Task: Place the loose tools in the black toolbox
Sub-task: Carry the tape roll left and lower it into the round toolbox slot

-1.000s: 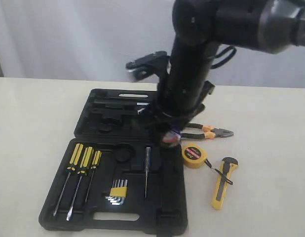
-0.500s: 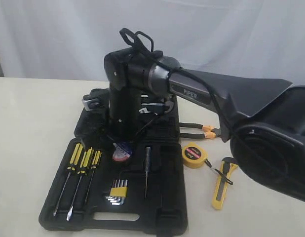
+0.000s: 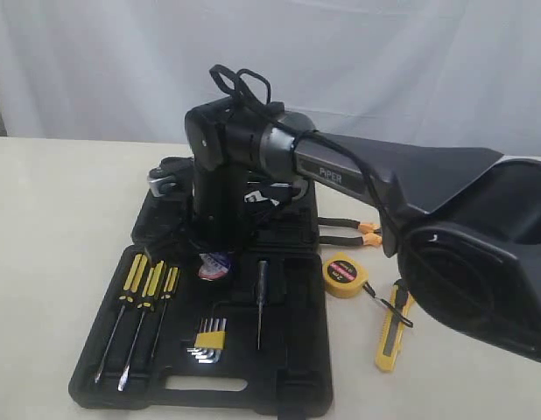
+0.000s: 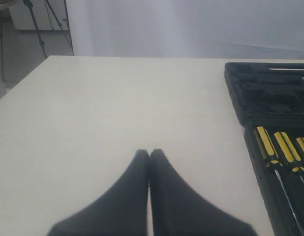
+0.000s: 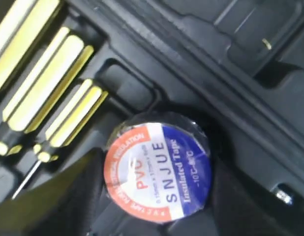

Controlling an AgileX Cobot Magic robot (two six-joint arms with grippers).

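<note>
The black tape roll [image 3: 215,265] with its red, white and blue label [image 5: 157,172] sits between the dark fingers [image 5: 68,196] of my right gripper [image 3: 215,260], which is shut on it. It is at the round recess in the near half of the open black toolbox [image 3: 292,385], just right of the screwdriver handles. Touch with the recess floor cannot be told. On the table right of the box lie the orange-handled pliers [image 3: 368,230], partly behind my arm, the yellow tape measure [image 3: 344,274] and the yellow-and-black utility knife [image 3: 395,328]. My left gripper [image 4: 149,153] is shut, empty, over bare table.
Yellow-handled screwdrivers [image 3: 148,284], hex keys [image 3: 209,337] and a slim tester screwdriver [image 3: 262,302] lie in the box's near half. My right arm [image 3: 358,175] crosses over the far half and looms large at the right. The toolbox edge [image 4: 270,93] shows in the left wrist view.
My right arm has swung left with the tape roll, from the box's right edge to the round recess. In the last half second it has barely moved. Other tools lie unmoved.
</note>
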